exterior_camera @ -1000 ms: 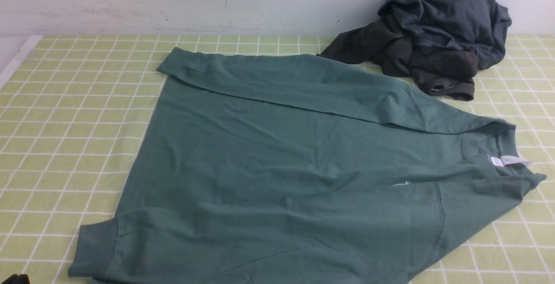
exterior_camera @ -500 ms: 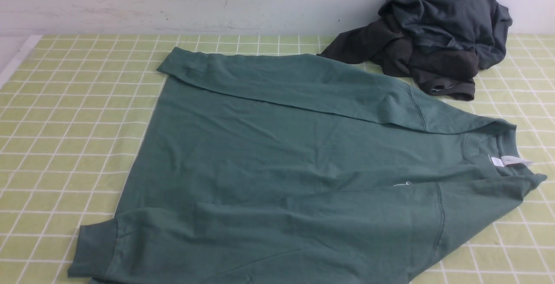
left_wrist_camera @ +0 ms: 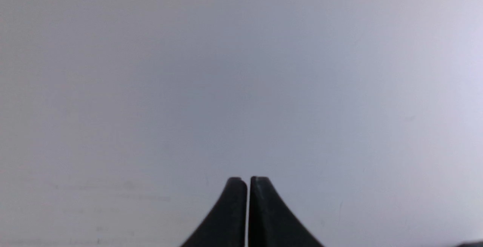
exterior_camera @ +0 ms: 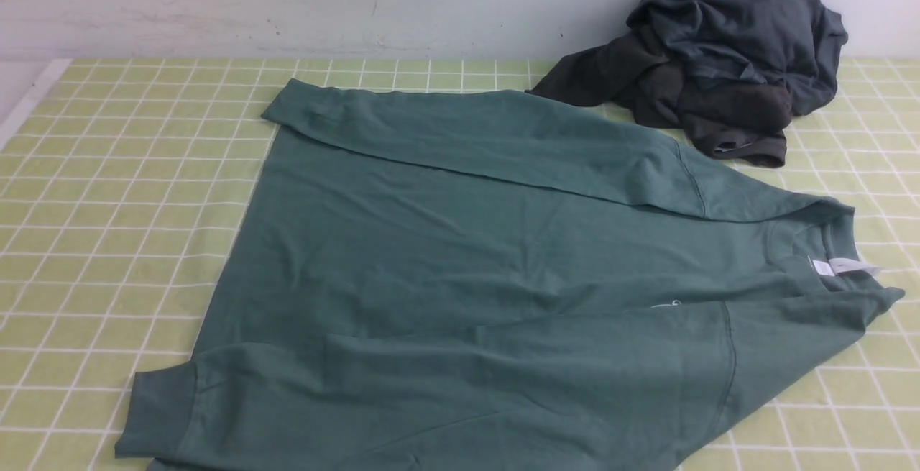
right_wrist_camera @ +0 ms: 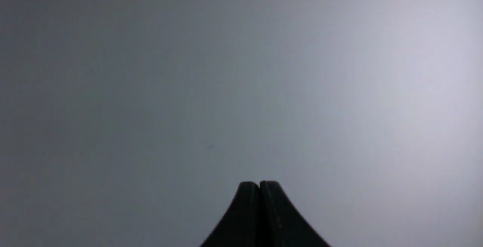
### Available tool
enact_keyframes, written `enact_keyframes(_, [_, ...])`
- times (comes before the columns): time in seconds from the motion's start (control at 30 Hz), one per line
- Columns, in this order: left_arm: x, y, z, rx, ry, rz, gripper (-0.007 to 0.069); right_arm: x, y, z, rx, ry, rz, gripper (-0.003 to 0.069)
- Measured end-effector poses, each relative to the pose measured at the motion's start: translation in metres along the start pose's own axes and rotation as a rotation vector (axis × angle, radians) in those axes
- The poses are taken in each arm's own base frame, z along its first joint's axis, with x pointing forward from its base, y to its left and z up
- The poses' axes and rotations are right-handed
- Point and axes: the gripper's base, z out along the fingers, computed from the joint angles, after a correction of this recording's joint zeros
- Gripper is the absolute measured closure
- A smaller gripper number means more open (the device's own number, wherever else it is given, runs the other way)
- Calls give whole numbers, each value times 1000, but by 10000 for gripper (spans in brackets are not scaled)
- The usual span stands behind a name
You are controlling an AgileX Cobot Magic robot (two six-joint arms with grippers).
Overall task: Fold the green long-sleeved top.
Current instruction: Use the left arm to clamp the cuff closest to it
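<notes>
Across the centre and lower part of the front view we see the green long-sleeved top [exterior_camera: 460, 277] spread flat on the checked cloth [exterior_camera: 108, 205] (both sleeves folded inward). Our left gripper [left_wrist_camera: 248, 181] and right gripper [right_wrist_camera: 259, 183] are clenched, empty.

My front camera sees even, soft light; shading is faint, gathered in the creases of the green long-sleeved top [exterior_camera: 460, 255] and under the dark clothes pile [exterior_camera: 719, 61] at one o'clock. Both my wrist cameras show blank grey, brightest toward two o'clock, dimmest toward nine, slightly soft-focused.
</notes>
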Motion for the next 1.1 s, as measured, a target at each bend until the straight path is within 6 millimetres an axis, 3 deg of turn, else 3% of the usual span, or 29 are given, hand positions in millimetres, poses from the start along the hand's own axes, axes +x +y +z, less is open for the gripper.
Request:
enact_keyframes(0.07, [16, 3, 28, -29, 201, 0, 624, 10, 0, 19, 2, 185, -18, 673])
enact_keyframes(0.13, [49, 7, 49, -75, 511, -9, 624, 48, -1, 41, 2, 505, -28, 673])
enact_keyframes(0.23, [98, 11, 59, -120, 906, -45, 624, 104, 0, 46, 0, 952, 11, 673])
enact_keyframes(0.33, [137, 13, 66, -126, 1177, -35, 613, 139, 2, 45, -29, 1213, 29, 673])
enact_keyframes(0.43, [172, 16, 77, -134, 1353, -25, 561, 163, 7, 52, -62, 1317, 89, 673])
enact_keyframes(0.57, [205, 25, 97, -171, 1485, -48, 432, 173, 17, 63, -148, 1349, 184, 673])
enact_keyframes(0.67, [220, 35, 110, -206, 1527, -64, 317, 172, 26, 67, -261, 1339, 226, 673])
enact_keyframes(0.8, [236, 46, 118, -237, 1557, -77, 258, 168, 35, 67, -390, 1306, 241, 673])
enact_keyframes(0.93, [256, 50, 120, -252, 1604, -86, 301, 166, 40, 68, -467, 1274, 245, 673])
enact_keyframes(1.0, [268, 51, 118, -259, 1643, -102, 370, 165, 42, 68, -481, 1262, 254, 673])
enact_keyframes(1.1, [269, 50, 122, -258, 1637, -126, 482, 165, 42, 69, -484, 1260, 254, 673])
